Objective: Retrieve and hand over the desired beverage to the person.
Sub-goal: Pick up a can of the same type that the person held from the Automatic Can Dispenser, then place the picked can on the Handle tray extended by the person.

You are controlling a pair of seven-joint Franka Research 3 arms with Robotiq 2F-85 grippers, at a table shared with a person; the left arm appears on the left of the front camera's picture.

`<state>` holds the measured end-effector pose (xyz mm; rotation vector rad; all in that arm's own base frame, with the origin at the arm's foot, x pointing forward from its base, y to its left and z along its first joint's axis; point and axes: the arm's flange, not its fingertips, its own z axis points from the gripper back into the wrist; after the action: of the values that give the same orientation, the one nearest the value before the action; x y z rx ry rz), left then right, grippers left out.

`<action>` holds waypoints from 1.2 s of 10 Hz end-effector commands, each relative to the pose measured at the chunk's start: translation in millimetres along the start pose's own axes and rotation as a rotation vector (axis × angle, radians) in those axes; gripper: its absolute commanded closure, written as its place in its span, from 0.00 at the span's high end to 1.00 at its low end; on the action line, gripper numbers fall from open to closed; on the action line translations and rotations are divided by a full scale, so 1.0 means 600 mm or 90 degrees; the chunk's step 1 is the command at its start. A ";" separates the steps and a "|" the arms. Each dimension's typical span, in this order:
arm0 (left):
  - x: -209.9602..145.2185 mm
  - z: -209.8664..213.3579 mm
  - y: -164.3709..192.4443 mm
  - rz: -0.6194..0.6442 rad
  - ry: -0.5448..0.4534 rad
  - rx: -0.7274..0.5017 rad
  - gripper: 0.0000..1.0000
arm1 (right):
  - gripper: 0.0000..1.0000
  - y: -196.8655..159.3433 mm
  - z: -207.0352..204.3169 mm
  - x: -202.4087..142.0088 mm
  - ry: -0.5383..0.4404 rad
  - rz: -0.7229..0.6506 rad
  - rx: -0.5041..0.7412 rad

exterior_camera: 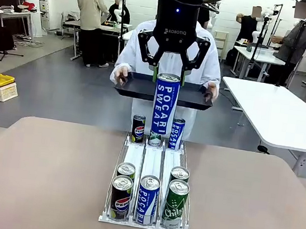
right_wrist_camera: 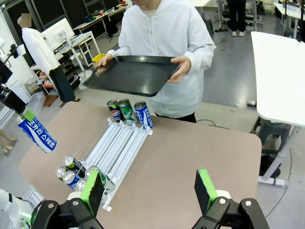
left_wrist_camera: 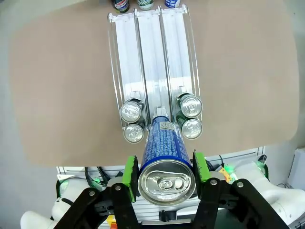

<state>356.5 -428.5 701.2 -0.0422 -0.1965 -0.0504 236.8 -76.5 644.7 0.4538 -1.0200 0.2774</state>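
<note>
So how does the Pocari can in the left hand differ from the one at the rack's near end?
The held can is clamped aloft in the left hand; the racked can stands in the rack's middle lane. The held can looks taller and slimmer, the racked can shorter. Both are blue-and-white Pocari Sweat, tops sealed.

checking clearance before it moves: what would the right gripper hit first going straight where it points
The right gripper, fingers open, would probably meet the person or the black tray they hold first, beyond the table's far edge; depth is hard to judge.
</note>
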 end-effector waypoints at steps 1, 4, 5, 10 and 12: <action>-0.009 0.004 0.008 0.003 -0.008 0.003 0.00 | 1.00 0.000 -0.005 0.001 -0.002 0.000 0.017; -0.009 0.004 0.008 0.003 -0.008 0.003 0.00 | 1.00 0.000 -0.005 0.001 -0.002 0.000 0.017; -0.009 0.004 0.008 0.003 -0.008 0.003 0.00 | 1.00 0.000 -0.005 0.001 -0.002 0.000 0.017; -0.009 0.004 0.008 0.003 -0.008 0.003 0.00 | 1.00 0.000 -0.005 0.001 -0.002 0.000 0.017; -0.009 0.004 0.008 0.003 -0.008 0.003 0.00 | 1.00 0.000 -0.005 0.001 -0.002 0.000 0.017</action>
<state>356.4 -428.5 701.3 -0.0420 -0.1967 -0.0505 236.8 -76.5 644.7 0.4538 -1.0200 0.2774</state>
